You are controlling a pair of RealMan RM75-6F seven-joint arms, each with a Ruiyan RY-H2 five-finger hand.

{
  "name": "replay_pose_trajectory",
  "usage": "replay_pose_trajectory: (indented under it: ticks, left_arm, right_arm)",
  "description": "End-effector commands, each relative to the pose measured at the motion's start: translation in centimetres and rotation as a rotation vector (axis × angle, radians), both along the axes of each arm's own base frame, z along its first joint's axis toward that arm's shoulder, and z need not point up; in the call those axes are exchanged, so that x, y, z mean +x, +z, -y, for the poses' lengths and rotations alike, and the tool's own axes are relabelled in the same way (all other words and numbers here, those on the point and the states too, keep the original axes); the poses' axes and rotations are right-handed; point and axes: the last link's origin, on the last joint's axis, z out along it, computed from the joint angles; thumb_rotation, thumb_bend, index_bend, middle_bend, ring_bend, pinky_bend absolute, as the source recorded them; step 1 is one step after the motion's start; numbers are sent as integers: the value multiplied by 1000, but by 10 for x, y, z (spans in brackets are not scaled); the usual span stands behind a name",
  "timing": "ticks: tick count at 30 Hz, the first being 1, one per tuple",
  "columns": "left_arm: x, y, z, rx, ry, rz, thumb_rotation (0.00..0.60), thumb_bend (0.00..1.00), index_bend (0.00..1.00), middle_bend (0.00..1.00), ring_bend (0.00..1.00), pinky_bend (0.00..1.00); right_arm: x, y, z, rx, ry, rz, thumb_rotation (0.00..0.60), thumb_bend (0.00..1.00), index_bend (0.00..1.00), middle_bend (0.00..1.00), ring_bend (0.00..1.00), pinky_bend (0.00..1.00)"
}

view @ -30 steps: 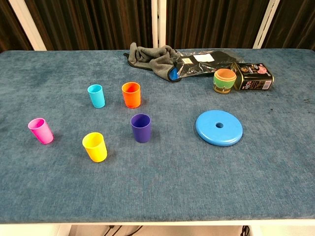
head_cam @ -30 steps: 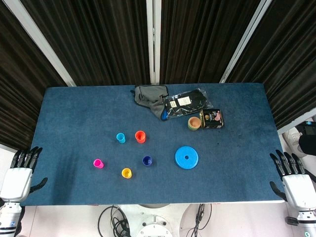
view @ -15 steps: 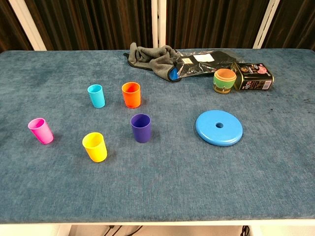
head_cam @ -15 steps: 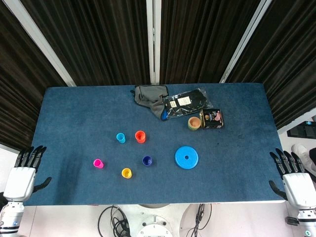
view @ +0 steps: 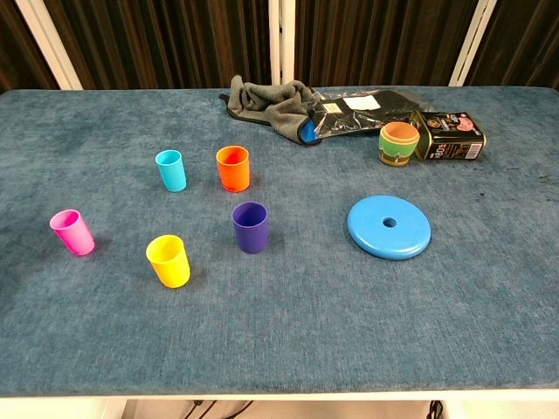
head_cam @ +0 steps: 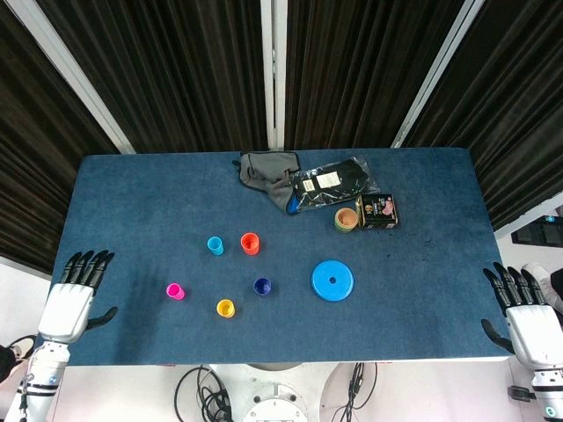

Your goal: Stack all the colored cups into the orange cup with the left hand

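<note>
Five little cups stood upright and apart on the blue table (view: pixel 489 288): the orange cup (view: pixel 233 168) just right of a cyan cup (view: pixel 171 170), then a purple cup (view: pixel 251 227), a yellow cup (view: pixel 169 261) and a pink cup (view: pixel 72 232) nearer the front, none stacked. Off to the right sat one blue disc (view: pixel 389 227), one dark tin (view: pixel 450 137) on its side touching a small clay-coloured pot (view: pixel 398 143), plus a grey cloth (view: pixel 266 98) and a black packet (view: pixel 349 111) at the back, nothing between the cups. The left hand (head_cam: pixel 70 301) hung over the table's left front edge with fingers spread, holding nothing, and the right hand (head_cam: pixel 526 318) sat off the right front corner, same deal.
</note>
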Motion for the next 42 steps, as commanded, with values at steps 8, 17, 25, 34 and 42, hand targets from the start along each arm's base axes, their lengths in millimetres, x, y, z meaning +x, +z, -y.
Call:
replay_pose_trajectory:
  ticks: [8,17,25,34,42]
  left_arm:
    - [73,-27,-47,-163,-191,70,600,161,44,85,0,26]
    - [136,-61,-69,-279,-318,96,600,160,61,144,0,42]
    - [171,-95,-87,-346,-341,139,600,159,81,164,15,42]
    - [185,-143,-92,-440,-293,193,600,143,110,182,36,43]
    - [190,-167,-89,-480,-290,198,600,124,133,203,85,43]
  right_arm:
    - [-1,0,-1,-2,-4,13,600,216,0,0,0,0]
    - [-3,2,-1,-5,-11,24,600,217,0,0,0,0]
    - [-6,1,2,4,-19,27,600,218,0,0,0,0]
    - [-11,2,3,2,-32,33,600,220,0,0,0,0]
    - [-13,7,3,-10,-36,39,600,220,0,0,0,0]
